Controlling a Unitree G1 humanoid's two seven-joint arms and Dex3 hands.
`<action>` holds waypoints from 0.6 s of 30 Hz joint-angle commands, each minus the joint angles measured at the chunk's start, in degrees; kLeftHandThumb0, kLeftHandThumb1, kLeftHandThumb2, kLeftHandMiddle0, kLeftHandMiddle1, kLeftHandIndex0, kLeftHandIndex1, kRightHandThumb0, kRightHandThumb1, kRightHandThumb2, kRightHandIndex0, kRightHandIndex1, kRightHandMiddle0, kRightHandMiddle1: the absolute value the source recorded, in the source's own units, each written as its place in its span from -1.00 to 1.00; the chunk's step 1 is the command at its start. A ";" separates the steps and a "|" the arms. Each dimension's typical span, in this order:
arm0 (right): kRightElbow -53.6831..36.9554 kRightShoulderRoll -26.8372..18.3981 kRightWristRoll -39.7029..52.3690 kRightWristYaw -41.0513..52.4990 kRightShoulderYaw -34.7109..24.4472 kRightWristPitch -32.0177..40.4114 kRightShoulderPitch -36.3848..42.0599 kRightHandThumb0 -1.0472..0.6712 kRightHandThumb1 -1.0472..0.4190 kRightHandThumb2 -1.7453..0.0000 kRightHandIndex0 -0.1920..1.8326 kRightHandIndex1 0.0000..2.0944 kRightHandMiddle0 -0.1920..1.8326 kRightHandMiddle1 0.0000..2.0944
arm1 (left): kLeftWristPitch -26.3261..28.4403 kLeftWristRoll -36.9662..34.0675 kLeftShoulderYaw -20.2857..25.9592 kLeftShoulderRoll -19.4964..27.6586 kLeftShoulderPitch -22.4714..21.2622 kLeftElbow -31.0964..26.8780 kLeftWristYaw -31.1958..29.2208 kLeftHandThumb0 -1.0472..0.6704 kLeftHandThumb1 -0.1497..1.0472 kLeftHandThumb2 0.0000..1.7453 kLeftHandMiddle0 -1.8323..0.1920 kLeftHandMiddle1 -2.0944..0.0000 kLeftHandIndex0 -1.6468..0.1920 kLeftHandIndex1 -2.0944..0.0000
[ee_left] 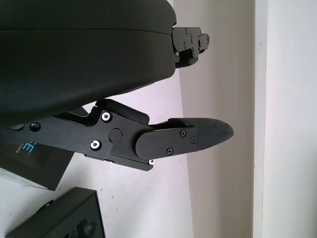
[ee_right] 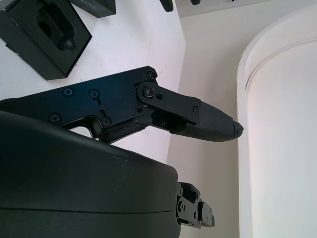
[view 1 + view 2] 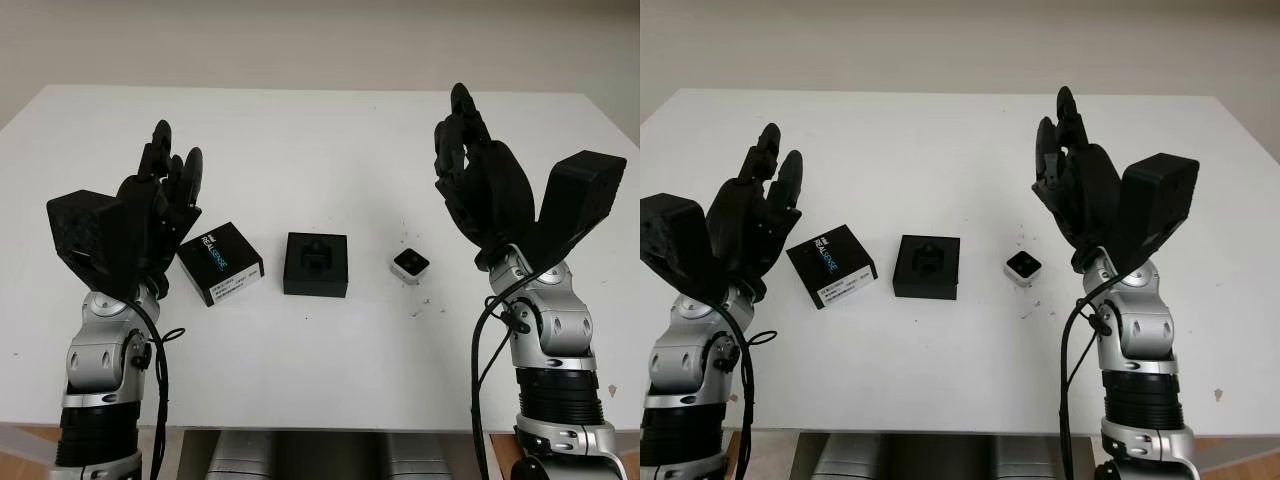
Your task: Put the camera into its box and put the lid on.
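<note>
A small white camera (image 3: 410,264) with a dark square face lies on the white table (image 3: 320,140), right of centre. The open black box (image 3: 316,264), with a moulded insert, sits at the middle. Its black lid (image 3: 221,263), printed with white and blue lettering, lies left of the box. My left hand (image 3: 160,195) is raised above the table beside the lid, open and holding nothing. My right hand (image 3: 470,170) is raised to the right of the camera, open as well. The box (image 2: 44,37) also appears in the right wrist view.
The table's front edge (image 3: 320,425) runs close to my arms. A pale wall (image 3: 320,40) stands behind the table's far edge. A few small dark specks (image 3: 420,310) lie on the table near the camera.
</note>
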 commanded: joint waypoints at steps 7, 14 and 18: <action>1.41 -0.82 0.09 0.88 -0.27 -0.92 -0.82 -0.57 -1.00 0.17 -1.00 -1.00 -1.00 -1.00 | 0.20 0.02 0.02 -0.38 -0.79 0.83 0.09 -0.50 1.00 -0.44 0.93 0.95 0.91 0.95; 3.00 -3.50 -1.29 2.75 -0.02 -2.54 -2.11 -0.59 -1.00 0.50 -0.95 -0.97 -0.93 -0.96 | -0.77 0.22 0.09 -0.41 -1.20 1.62 0.11 -0.53 1.00 -0.47 0.92 0.95 0.91 0.95; 6.30 -9.75 -8.70 4.30 2.79 -7.03 -4.55 -0.47 -0.94 0.89 -0.62 -0.81 -0.77 -0.57 | -1.40 0.02 0.41 -0.54 -0.64 1.07 0.20 -0.52 1.00 -0.48 0.91 0.95 0.90 0.95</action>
